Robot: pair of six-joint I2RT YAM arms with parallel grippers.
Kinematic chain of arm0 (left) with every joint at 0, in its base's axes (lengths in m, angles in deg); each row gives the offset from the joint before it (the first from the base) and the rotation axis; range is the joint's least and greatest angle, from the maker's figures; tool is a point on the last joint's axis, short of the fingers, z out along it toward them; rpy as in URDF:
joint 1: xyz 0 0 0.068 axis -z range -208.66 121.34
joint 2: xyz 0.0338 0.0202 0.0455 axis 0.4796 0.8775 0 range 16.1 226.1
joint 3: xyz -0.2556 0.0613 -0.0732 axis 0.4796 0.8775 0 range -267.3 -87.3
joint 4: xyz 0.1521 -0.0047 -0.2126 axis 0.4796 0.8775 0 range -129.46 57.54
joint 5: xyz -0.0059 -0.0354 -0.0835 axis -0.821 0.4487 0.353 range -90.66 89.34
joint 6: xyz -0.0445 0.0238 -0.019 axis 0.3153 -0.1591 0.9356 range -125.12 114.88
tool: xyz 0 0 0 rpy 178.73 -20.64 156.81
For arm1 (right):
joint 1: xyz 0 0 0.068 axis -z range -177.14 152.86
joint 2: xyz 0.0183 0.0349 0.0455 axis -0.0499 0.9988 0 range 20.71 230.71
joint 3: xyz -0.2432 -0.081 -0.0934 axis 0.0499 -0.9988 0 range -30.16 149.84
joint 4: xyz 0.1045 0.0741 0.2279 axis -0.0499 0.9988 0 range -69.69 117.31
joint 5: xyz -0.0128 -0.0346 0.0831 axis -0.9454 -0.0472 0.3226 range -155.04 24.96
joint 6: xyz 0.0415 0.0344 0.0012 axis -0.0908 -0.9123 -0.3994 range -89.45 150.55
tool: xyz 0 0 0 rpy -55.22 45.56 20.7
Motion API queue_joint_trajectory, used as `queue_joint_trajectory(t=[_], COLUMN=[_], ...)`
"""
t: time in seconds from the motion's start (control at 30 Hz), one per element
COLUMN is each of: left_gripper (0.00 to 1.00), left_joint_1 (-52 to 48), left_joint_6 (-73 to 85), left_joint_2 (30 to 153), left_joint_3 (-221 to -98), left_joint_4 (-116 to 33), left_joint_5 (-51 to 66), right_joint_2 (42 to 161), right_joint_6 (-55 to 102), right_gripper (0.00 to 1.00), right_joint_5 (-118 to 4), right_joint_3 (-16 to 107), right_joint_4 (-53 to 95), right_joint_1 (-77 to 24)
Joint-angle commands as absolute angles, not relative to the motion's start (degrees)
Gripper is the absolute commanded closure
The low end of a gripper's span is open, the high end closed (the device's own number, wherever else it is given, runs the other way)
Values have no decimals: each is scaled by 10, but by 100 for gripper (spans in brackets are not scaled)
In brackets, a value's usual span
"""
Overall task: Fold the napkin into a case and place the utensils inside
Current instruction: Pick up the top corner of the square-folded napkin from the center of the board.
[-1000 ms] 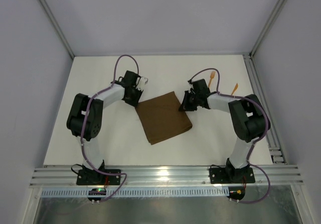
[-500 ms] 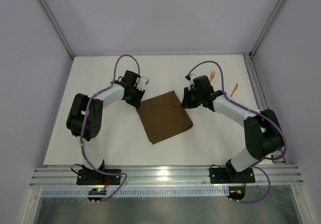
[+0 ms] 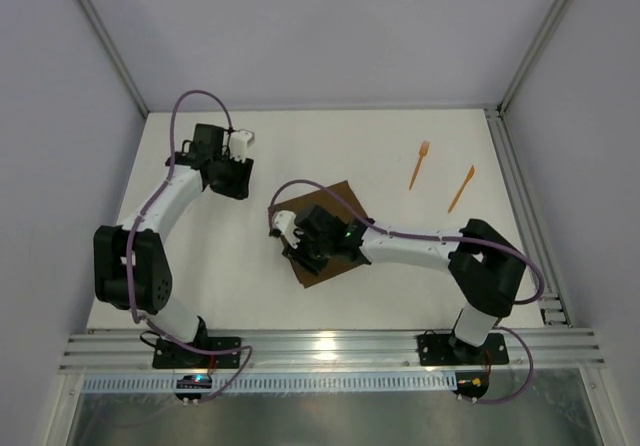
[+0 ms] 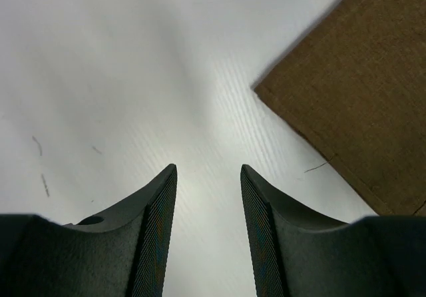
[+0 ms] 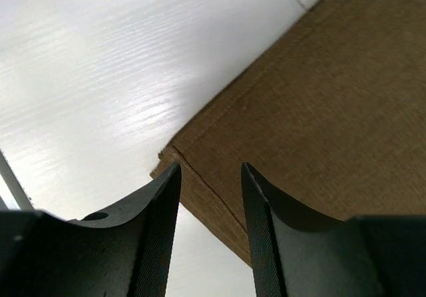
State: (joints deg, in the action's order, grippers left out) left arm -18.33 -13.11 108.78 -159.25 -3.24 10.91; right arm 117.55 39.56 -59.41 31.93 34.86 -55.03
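Brown napkin (image 5: 319, 90) under right tool (image 5: 210, 170), parted, empty; left tool (image 4: 208, 170) parted, napkin corner ahead-right.

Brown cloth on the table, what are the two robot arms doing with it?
They are folding the dark brown cloth napkin on the white table. The right gripper hovers open over one napkin corner, holding nothing. The left gripper, also open, hangs over bare table beside it. The thin orange plastic fork and pointed piece lie untouched at the far right.

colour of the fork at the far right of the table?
The fork is plain orange; the top external view shows it best.
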Motion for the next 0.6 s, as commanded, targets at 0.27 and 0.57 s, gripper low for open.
queue_joint_trajectory(t=[0.27,0.57], left_gripper=[53,53], left_joint_1=[-216,-218], left_joint_6=[-147,-146], left_joint_2=[1059,1072], left_joint_3=[-1579,-1581], left_joint_4=[8,12], left_joint_5=[143,152], right_joint_2=[1257,1278], right_joint_6=[444,444], right_gripper=[51,51], right_joint_5=[-648,-690], right_joint_3=[390,395], right_joint_4=[398,414], right_joint_1=[-616,-623])
